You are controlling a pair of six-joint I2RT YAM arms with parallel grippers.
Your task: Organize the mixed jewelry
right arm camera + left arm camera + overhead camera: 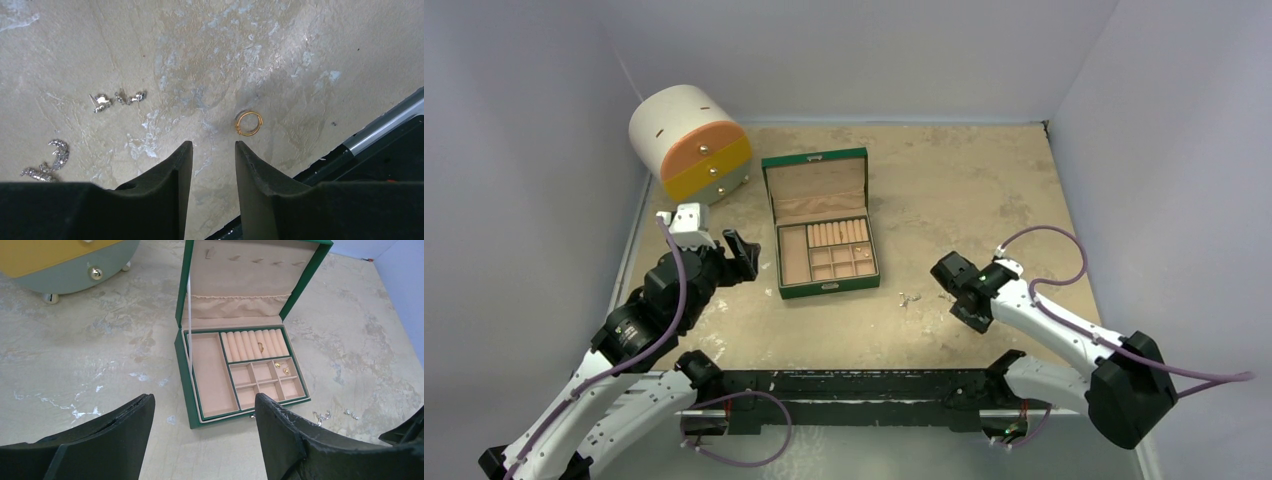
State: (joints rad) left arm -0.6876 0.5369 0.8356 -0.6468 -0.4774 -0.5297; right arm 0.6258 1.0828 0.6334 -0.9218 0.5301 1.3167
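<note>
r gripper (213,145) is hovering, jaws apart & empty, near gold ring (248,123); l gripper (204,396) is hanging wide apart facing jewelry box (183,365).

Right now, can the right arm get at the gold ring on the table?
Probably yes. The gold ring lies on bare table just beyond the right gripper, slightly off its centre line; jaws apart and empty, nothing between them and it.

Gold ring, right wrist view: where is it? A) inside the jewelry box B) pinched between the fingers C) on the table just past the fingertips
C: the gold ring lies on the table just beyond the right gripper, nothing between its open jaws.
</note>
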